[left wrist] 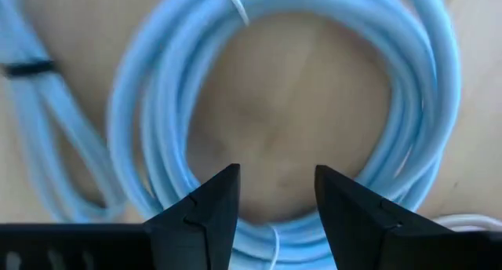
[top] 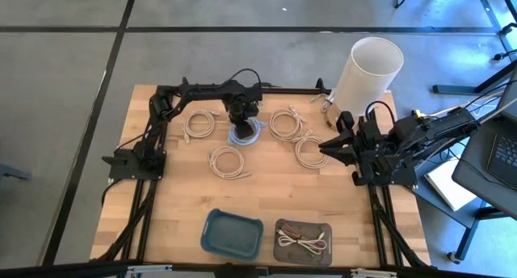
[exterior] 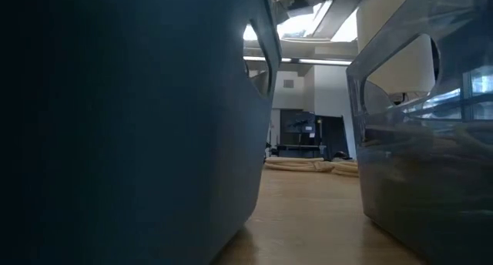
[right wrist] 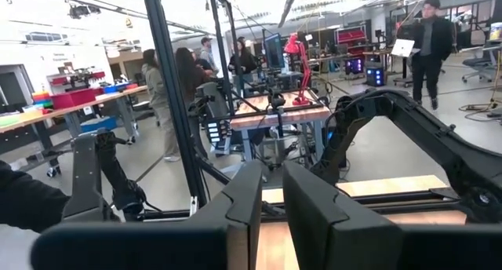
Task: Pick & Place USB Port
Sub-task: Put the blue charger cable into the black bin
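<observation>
A light blue coiled cable (top: pixel 246 133) lies flat on the wooden table (top: pixel 266 189) at its far middle. My left gripper (top: pixel 241 112) hangs right above it, pointing down. In the left wrist view the gripper (left wrist: pixel 276 184) is open. Its two fingertips stand over the hole of the coil (left wrist: pixel 157 89), just inside the ring's nearest strands. I cannot see them touch the cable. My right gripper (top: pixel 327 149) waits at the table's right side, level above the wood, and its fingers (right wrist: pixel 272 193) are close together and empty.
Several white coiled cables (top: pixel 228 161) (top: pixel 284 123) (top: pixel 311 153) (top: pixel 198 124) lie around the blue one. A blue bin (top: pixel 233 232) and a clear bin (top: pixel 303 240) holding cables stand at the near edge. A white cylinder (top: pixel 367 72) stands at the far right corner. People stand in the room beyond (right wrist: pixel 176 89).
</observation>
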Tool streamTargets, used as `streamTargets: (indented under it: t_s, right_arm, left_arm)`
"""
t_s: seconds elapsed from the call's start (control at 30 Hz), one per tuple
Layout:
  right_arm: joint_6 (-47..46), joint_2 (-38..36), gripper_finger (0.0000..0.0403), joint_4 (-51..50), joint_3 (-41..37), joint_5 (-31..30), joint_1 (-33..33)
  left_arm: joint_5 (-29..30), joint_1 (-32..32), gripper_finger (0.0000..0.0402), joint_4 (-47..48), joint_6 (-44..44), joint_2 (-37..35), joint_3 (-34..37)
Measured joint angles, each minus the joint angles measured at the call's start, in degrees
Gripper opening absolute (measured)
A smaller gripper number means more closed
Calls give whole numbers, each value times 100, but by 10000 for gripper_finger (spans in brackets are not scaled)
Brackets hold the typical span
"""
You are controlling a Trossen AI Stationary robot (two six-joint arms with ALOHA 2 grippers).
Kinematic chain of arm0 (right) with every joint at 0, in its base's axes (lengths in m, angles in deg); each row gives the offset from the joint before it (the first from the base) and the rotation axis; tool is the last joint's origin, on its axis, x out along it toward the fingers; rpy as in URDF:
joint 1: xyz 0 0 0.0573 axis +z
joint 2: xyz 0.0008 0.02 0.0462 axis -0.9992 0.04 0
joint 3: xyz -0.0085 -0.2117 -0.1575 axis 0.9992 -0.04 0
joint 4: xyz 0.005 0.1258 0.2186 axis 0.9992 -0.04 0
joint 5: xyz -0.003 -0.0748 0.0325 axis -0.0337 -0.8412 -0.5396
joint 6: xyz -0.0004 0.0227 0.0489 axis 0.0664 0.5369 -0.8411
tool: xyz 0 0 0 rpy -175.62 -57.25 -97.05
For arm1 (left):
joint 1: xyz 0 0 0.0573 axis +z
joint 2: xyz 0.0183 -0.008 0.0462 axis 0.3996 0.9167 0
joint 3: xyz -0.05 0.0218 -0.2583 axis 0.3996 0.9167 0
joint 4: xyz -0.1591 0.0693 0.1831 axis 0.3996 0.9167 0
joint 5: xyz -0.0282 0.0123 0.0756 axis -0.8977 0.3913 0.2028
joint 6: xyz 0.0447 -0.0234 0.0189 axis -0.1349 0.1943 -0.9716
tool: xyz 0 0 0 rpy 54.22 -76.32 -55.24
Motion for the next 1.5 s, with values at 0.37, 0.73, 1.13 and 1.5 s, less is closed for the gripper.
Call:
streamTargets:
  t_s: [0.37,0.73,1.13,1.5]
  right_arm:
    - [-101,0,58,9,2,-10,0]
    - [-112,0,58,9,0,-10,0]
    - [-111,0,58,10,0,-10,0]
    - [-118,0,58,11,0,-10,-2]
  left_arm:
    - [-5,341,159,-322,100,-2,-414]
    - [248,609,157,-762,729,-4,-632]
    - [260,783,154,-1132,942,19,-632]
    - [349,801,130,-1145,840,105,-644]
